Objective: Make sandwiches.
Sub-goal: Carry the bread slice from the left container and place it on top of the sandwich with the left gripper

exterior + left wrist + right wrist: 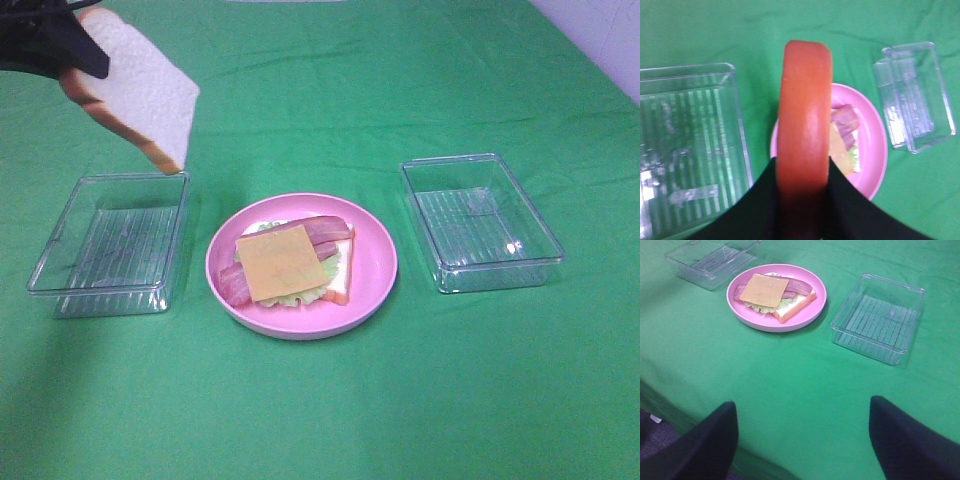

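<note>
The left tool (75, 62) was clamped on a slice of bread (140, 90), holding it tilted in the air above the far edge of the left tray (108, 245). In the left wrist view the orange-brown crust (805, 125) of that slice stood between the tool's two dark fingers (755, 210), with the rest of the scene visible below it. The left tray, clear plastic with a ribbed floor, sat on the green surface (320, 410) just left of the plate.

In the middle lay a round pink plate (375, 265). On it rested the open sandwich: a bottom slice of bread (340, 285) with lettuce (300, 296) peeking out at the near edge, bacon strips (325, 230) laid across, and a square yellow cheese slice (280, 262) on top, uncovered.

To the right of the plate, a little apart from it, stood a second clear tray (480, 222), also on the green surface.

The right tool (802, 435) hung over the near part of the surface, well apart from the plate and trays, its two dark fingers (710, 445) spread wide with nothing between them.
</note>
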